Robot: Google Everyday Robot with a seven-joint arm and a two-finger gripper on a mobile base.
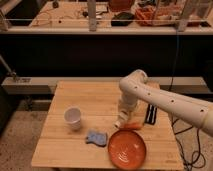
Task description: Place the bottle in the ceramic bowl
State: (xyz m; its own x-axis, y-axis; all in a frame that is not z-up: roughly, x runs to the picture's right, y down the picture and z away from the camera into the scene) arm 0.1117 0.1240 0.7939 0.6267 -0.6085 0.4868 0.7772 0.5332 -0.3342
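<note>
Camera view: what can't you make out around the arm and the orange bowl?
All in the camera view:
- Hand, low over the table behind the orange bowl: whether it holds anything is hidden by the arm.
- Bottle: not identifiable; only an orange sliver beside the hand, too small to tell.
- Black object right of the arm: too small to name.

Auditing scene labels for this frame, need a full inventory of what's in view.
table: one, light wood, centre of view
cup: one, white, upright, table's left part
cloth-like item: one, blue, between cup and dish
dish: one, orange, table's front edge
small object: one, orange, just behind dish; cannot tell what
flat object: one, black, table's right part
arm: one, white, reaching in from right
end effector: one, white, low over table behind dish
</note>
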